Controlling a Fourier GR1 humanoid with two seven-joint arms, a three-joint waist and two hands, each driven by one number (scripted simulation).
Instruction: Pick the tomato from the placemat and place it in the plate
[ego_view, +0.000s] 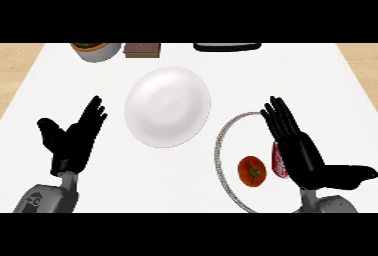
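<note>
**A:** Where do things lie on the white counter?

**B:** The white plate sits mid-counter with nothing in it. To its right is the round placemat, pale with a beaded grey rim, partly under the robot's right arm.

**A:** And the hands?

**B:** The right hand stands edge-on over the placemat, fingers straight and together, thumb out to the right, holding nothing. The left hand rests at the view's left, fingers up and relaxed, well apart from the placemat.

**A:** The tomato?

**B:** The tomato lies on the placemat near its left rim, green stem scar facing up. It is just left of the right palm and not touching it. A small red object shows between them; what it is cannot be told.

**A:** So which hand should take it?

**B:** Plainly the right, being much the nearer. The tomato is round, so no axis dictates the grasp. The hand likely needs to shift left and close. The plate then lies up and to the left, the placemat's rim between.
</note>
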